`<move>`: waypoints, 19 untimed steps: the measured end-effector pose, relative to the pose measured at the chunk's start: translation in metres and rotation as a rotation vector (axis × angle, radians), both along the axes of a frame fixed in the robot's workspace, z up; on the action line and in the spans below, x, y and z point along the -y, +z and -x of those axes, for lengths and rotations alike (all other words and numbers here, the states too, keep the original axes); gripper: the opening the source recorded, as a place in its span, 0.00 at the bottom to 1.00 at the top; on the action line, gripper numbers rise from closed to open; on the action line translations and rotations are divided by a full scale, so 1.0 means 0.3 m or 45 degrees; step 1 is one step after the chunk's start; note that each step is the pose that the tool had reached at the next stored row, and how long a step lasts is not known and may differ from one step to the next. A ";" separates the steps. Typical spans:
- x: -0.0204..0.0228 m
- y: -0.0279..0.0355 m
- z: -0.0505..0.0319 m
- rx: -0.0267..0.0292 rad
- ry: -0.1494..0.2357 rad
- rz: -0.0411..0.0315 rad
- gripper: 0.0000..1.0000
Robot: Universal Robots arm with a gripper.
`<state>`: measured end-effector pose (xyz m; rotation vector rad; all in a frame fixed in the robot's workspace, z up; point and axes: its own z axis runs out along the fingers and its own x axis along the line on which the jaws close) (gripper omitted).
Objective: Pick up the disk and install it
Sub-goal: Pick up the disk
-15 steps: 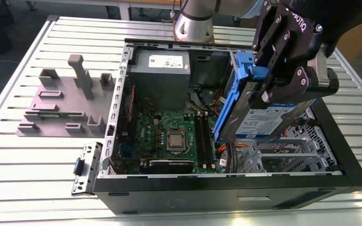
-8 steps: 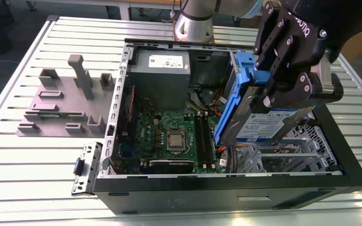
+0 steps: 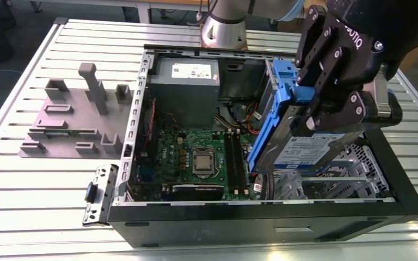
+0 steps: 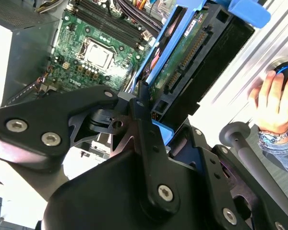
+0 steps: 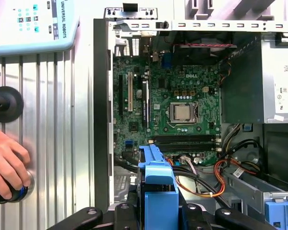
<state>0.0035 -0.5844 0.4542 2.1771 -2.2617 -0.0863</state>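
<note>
The disk (image 3: 307, 151), a silver-grey drive with a white-and-blue label in a blue caddy, hangs tilted on edge above the right side of the open computer case (image 3: 267, 217). My black gripper (image 3: 336, 117) is shut on its upper end by the blue handle. In the second wrist view the disk (image 4: 182, 57) shows its green circuit-board underside, clamped in the gripper (image 4: 156, 120). In the first wrist view the caddy's blue end (image 5: 156, 184) juts out from the gripper (image 5: 158, 218) over the motherboard's edge.
Inside the case lie the motherboard (image 3: 194, 157), a grey power supply (image 3: 187, 81) and a metal drive cage (image 3: 332, 182). Another blue caddy (image 5: 278, 215) sits in the bay. A grey fixture block (image 3: 78, 114) stands on the slatted table. A person's hand (image 5: 7, 167) rests on a button.
</note>
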 end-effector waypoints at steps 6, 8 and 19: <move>0.017 0.000 0.000 0.0000 0.000 0.0000 0.36; 0.022 0.000 0.000 0.0000 0.000 0.0000 0.36; 0.052 0.000 0.000 0.0000 0.000 0.0000 0.36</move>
